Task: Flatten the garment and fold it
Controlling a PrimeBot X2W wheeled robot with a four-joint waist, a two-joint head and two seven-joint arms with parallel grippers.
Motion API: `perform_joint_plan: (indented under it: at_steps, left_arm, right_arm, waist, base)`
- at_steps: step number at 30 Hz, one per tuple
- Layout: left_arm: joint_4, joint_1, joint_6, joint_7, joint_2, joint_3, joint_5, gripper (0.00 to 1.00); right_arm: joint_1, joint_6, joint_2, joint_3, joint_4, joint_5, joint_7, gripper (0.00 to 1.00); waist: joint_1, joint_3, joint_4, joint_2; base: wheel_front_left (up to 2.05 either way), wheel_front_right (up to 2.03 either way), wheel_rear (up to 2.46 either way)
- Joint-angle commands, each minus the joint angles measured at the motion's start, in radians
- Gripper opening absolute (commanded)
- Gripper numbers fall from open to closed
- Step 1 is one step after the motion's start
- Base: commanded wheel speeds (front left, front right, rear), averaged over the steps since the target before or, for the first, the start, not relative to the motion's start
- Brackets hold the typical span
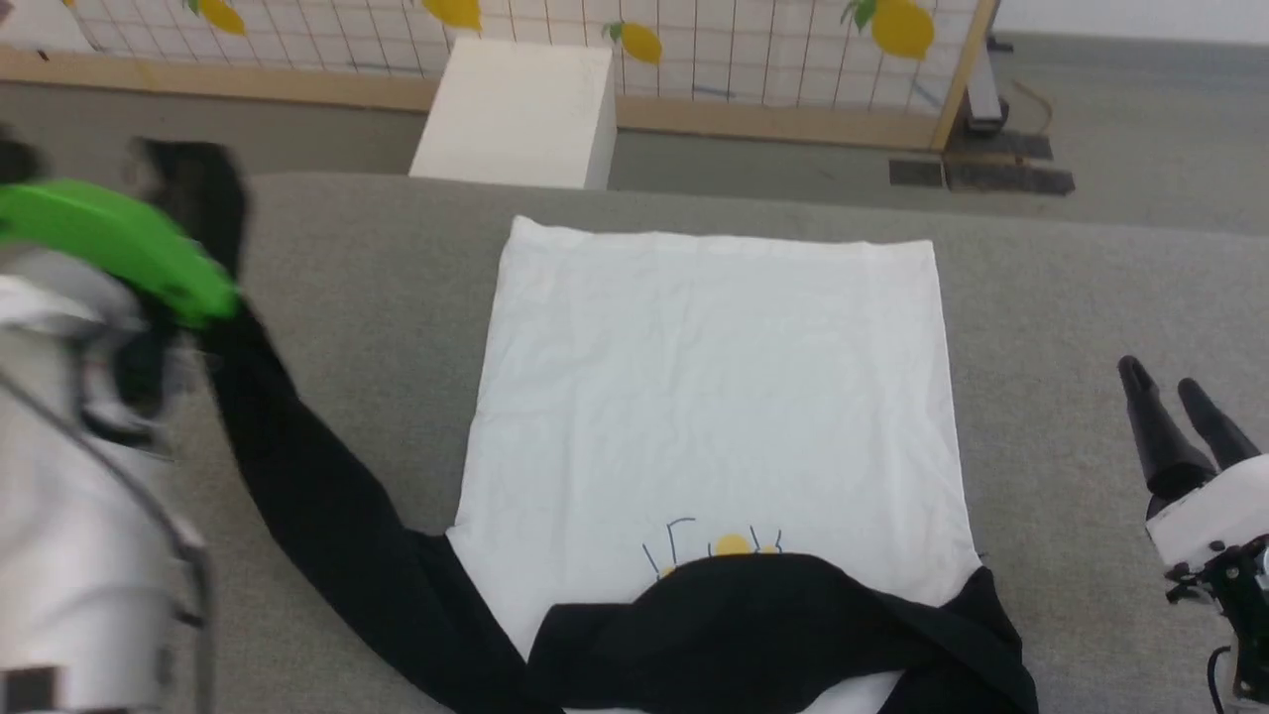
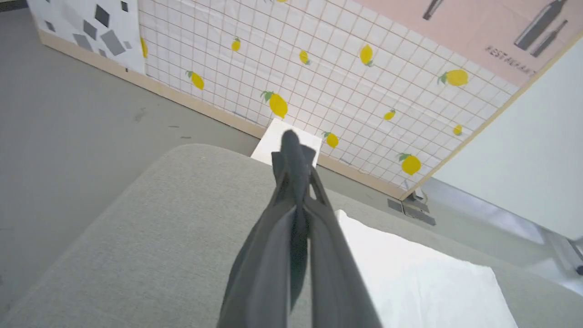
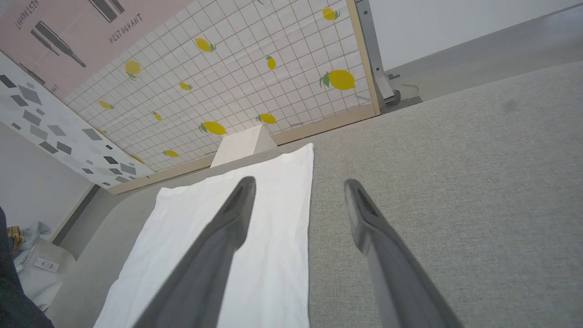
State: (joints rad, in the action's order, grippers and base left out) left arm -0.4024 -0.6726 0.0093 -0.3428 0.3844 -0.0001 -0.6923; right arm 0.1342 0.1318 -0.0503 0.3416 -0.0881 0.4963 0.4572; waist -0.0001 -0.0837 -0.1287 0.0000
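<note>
Past the grey fabric table's (image 1: 1041, 297) far edge we see a white rectangular box (image 1: 516, 109) & lemon-print grid panel (image 1: 773, 50). At centre the white T-shirt w/ black sleeves (image 1: 714, 397) lies flat. The left gripper (image 2: 294, 141) is pinched tight on its left sleeve; the right gripper (image 1: 1160, 377) is spread wide, empty, right of it.

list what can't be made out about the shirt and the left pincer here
Head view: the left pincer is motion-blurred, so where it pinches the black sleeve is unclear.
Head view: the yellow print is partly covered by folded black fabric.
Head view: the garment is cut off at the bottom edge.
</note>
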Motion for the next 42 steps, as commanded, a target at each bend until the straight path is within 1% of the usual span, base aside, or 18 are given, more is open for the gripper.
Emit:
perform_joint_plan:
  at_steps: [1,3,5,9,11,14,20,24,27,31,32,33,35,38,40,41,42]
  left_arm:
    - [0.042,0.038,0.001,-0.007,-0.046,-0.041,0.024,0.0]
    - [0.119,0.083,0.006,-0.026,-0.113,-0.113,0.04,0.0]
    - [0.171,0.12,0.004,-0.049,-0.168,-0.18,0.051,0.0]
    - [0.215,0.186,-0.021,-0.09,-0.267,-0.323,0.062,0.0]
    - [0.213,0.214,-0.035,-0.104,-0.298,-0.389,0.055,0.0]
    - [0.188,0.252,-0.06,-0.126,-0.321,-0.5,0.053,0.0]
    - [0.122,0.293,-0.075,-0.113,-0.333,-0.672,0.024,0.0]
    - [0.086,0.304,-0.071,-0.092,-0.334,-0.763,-0.026,0.0]
    - [0.045,0.306,-0.067,-0.101,-0.334,-0.831,-0.05,0.0]
    - [-0.013,0.303,-0.057,-0.111,-0.334,-0.884,-0.072,0.0]
    - [-0.019,0.303,-0.057,-0.117,-0.334,-0.891,-0.088,0.23]
    - [-0.019,0.3,-0.055,-0.116,-0.334,-0.894,-0.106,1.0]
    - [-0.009,0.29,-0.046,-0.118,-0.334,-0.888,-0.151,1.0]
    - [0.029,0.26,-0.045,-0.131,-0.334,-0.864,-0.234,1.0]
    - [0.064,0.233,-0.044,-0.132,-0.334,-0.821,-0.304,1.0]
    - [0.075,0.216,-0.041,-0.123,-0.334,-0.8,-0.312,1.0]
    - [0.089,0.199,-0.033,-0.097,-0.334,-0.758,-0.328,1.0]
  right_arm:
    - [-0.022,-0.001,0.0,0.0,0.005,0.01,-0.007,1.0]
    - [-0.034,-0.001,0.0,0.0,0.01,0.014,-0.01,1.0]
    - [-0.04,-0.001,0.0,-0.002,0.013,0.017,-0.01,1.0]
    - [-0.045,-0.001,0.0,-0.019,0.019,0.021,-0.009,1.0]
    - [-0.046,-0.001,0.0,-0.026,0.023,0.023,-0.008,1.0]
    - [-0.049,-0.001,0.0,-0.036,0.029,0.027,-0.009,1.0]
    - [-0.052,-0.001,0.0,-0.049,0.04,0.032,-0.016,1.0]
    - [-0.051,-0.001,0.0,-0.045,0.043,0.032,-0.019,1.0]
    - [-0.052,-0.001,0.0,-0.04,0.044,0.032,-0.023,1.0]
    - [-0.049,-0.001,0.0,-0.04,0.047,0.035,-0.029,1.0]
    - [-0.048,-0.001,0.0,-0.04,0.048,0.036,-0.031,1.0]
    - [-0.046,-0.001,0.0,-0.041,0.05,0.038,-0.032,1.0]
    - [-0.044,-0.001,0.0,-0.039,0.054,0.039,-0.035,1.0]
    - [-0.045,-0.001,0.0,-0.038,0.057,0.039,-0.039,1.0]
    - [-0.045,-0.001,0.0,-0.04,0.059,0.037,-0.039,1.0]
    - [-0.046,-0.001,0.0,-0.041,0.06,0.037,-0.038,1.0]
    - [-0.044,-0.001,0.0,-0.043,0.06,0.038,-0.037,1.0]
  waist:
    - [0.0001,0.039,-0.011,0.0]
    - [0.0001,0.052,-0.006,0.0]
    - [0.0001,0.057,0.0,0.0]
    - [0.0001,0.067,0.024,0.0]
    - [0.0001,0.067,0.04,0.0]
    - [0.0001,0.065,0.062,0.0]
    - [0.0001,0.052,0.107,0.0]
    - [0.0001,0.041,0.124,0.0]
    - [0.0001,0.033,0.129,0.0]
    - [0.0001,0.026,0.13,0.0]
    - [0.0001,0.025,0.129,0.0]
    - [0.0001,0.024,0.126,0.0]
    - [0.0001,0.023,0.12,0.0]
    - [0.0001,0.025,0.106,0.0]
    - [0.0001,0.03,0.096,0.0]
    - [0.0001,0.032,0.093,0.0]
    - [0.0001,0.033,0.089,0.0]
  base:
    - [0.0,0.0,0.0]
    - [0.0,0.0,0.0]
    - [0.0,0.0,0.0]
    - [0.0,0.0,0.0]
    - [0.0,0.0,0.0]
    - [0.0,0.0,0.0]
    - [0.0,0.0,0.0]
    - [0.0,0.0,0.0]
    - [0.0,0.0,0.0]
    - [0.0,0.0,0.0]
    - [0.0,0.0,0.0]
    - [0.0,0.0,0.0]
    - [0.0,0.0,0.0]
    - [0.0,0.0,0.0]
    - [0.0,0.0,0.0]
    - [0.0,0.0,0.0]
    - [0.0,0.0,0.0]
